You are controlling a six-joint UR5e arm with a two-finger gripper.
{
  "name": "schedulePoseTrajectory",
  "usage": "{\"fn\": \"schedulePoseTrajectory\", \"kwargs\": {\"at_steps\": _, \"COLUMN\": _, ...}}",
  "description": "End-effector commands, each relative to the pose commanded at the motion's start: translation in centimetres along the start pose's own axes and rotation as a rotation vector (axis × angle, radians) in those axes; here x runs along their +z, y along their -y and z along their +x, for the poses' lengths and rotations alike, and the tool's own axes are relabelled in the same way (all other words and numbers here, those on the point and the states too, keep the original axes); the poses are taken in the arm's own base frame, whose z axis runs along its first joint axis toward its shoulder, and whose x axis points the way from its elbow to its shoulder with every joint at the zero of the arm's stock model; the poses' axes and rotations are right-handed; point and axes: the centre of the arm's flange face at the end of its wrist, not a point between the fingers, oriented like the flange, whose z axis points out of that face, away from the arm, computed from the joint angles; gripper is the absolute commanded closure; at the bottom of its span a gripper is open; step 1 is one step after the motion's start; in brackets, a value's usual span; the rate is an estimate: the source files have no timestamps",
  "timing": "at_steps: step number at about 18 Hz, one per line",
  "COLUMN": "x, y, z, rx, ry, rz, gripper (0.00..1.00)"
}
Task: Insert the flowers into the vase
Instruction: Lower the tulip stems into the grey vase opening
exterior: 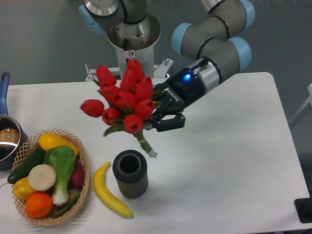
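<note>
My gripper (pixel 157 116) pinches the flowers (pixel 122 100) at the stems, holding them in the air above the vase (pixel 130 173). The bunch's long axis is tilted: buds up and to the left, cut stem ends down, just above the vase's right rim. The vase stands upright beside a banana (pixel 109 191).
</note>
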Motion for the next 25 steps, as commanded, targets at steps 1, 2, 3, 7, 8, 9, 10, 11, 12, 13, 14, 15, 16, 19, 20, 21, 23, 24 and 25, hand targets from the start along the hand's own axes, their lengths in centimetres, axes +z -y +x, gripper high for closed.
{"fn": "schedulePoseTrajectory", "kwargs": {"at_steps": 1, "x": 0.2, "y": -0.5, "z": 0.0, "rx": -0.009, "ry": -0.005, "rz": 0.005, "gripper": 0.62}}
{"fn": "schedulePoseTrajectory", "kwargs": {"at_steps": 2, "x": 0.2, "y": -0.8, "z": -0.3, "rx": -0.014, "ry": -0.005, "rz": 0.006, "gripper": 0.62}}
{"fn": "schedulePoseTrajectory", "kwargs": {"at_steps": 3, "x": 0.3, "y": -1.0, "z": -0.4, "rx": -0.017, "ry": -0.007, "rz": 0.006, "gripper": 0.62}}
{"fn": "schedulePoseTrajectory", "kwargs": {"at_steps": 7, "x": 0.7, "y": -1.2, "z": -0.7, "rx": -0.024, "ry": -0.016, "rz": 0.020, "gripper": 0.62}}
{"fn": "schedulePoseTrajectory", "kwargs": {"at_steps": 8, "x": 0.6, "y": -1.4, "z": -0.9, "rx": -0.025, "ry": -0.016, "rz": 0.023, "gripper": 0.62}}
{"fn": "schedulePoseTrajectory", "kwargs": {"at_steps": 9, "x": 0.7, "y": -1.5, "z": -1.0, "rx": -0.028, "ry": -0.017, "rz": 0.023, "gripper": 0.62}}
{"fn": "schedulePoseTrajectory", "kwargs": {"at_steps": 10, "x": 0.9, "y": -2.0, "z": -1.1, "rx": -0.034, "ry": -0.020, "rz": 0.023, "gripper": 0.62}}
{"fn": "schedulePoseTrajectory", "kwargs": {"at_steps": 11, "x": 1.1, "y": -2.3, "z": -1.1, "rx": -0.041, "ry": -0.025, "rz": 0.025, "gripper": 0.62}}
{"fn": "schedulePoseTrajectory", "kwargs": {"at_steps": 12, "x": 1.3, "y": -2.3, "z": -1.1, "rx": -0.043, "ry": -0.030, "rz": 0.035, "gripper": 0.62}}
{"fn": "schedulePoseTrajectory", "kwargs": {"at_steps": 13, "x": 1.4, "y": -2.6, "z": -1.1, "rx": -0.051, "ry": -0.033, "rz": 0.047, "gripper": 0.62}}
{"fn": "schedulePoseTrajectory", "kwargs": {"at_steps": 14, "x": 1.4, "y": -3.1, "z": -1.2, "rx": -0.058, "ry": -0.033, "rz": 0.051, "gripper": 0.62}}
{"fn": "schedulePoseTrajectory", "kwargs": {"at_steps": 15, "x": 1.4, "y": -3.5, "z": -1.2, "rx": -0.067, "ry": -0.033, "rz": 0.051, "gripper": 0.62}}
{"fn": "schedulePoseTrajectory", "kwargs": {"at_steps": 16, "x": 1.3, "y": -3.6, "z": -1.1, "rx": -0.069, "ry": -0.031, "rz": 0.051, "gripper": 0.62}}
{"fn": "schedulePoseTrajectory", "kwargs": {"at_steps": 19, "x": 1.2, "y": -4.0, "z": -1.0, "rx": -0.081, "ry": -0.031, "rz": 0.054, "gripper": 0.62}}
{"fn": "schedulePoseTrajectory", "kwargs": {"at_steps": 20, "x": 1.1, "y": -4.5, "z": -1.0, "rx": -0.089, "ry": -0.029, "rz": 0.054, "gripper": 0.62}}
{"fn": "schedulePoseTrajectory", "kwargs": {"at_steps": 21, "x": 1.0, "y": -4.7, "z": -1.2, "rx": -0.093, "ry": -0.026, "rz": 0.054, "gripper": 0.62}}
{"fn": "schedulePoseTrajectory", "kwargs": {"at_steps": 23, "x": 0.0, "y": -6.0, "z": -1.5, "rx": -0.118, "ry": -0.008, "rz": 0.052, "gripper": 0.62}}
{"fn": "schedulePoseTrajectory", "kwargs": {"at_steps": 24, "x": -0.4, "y": -6.1, "z": -1.7, "rx": -0.119, "ry": -0.002, "rz": 0.053, "gripper": 0.62}}
{"fn": "schedulePoseTrajectory", "kwargs": {"at_steps": 25, "x": -0.6, "y": -6.8, "z": -1.9, "rx": -0.130, "ry": 0.002, "rz": 0.050, "gripper": 0.62}}
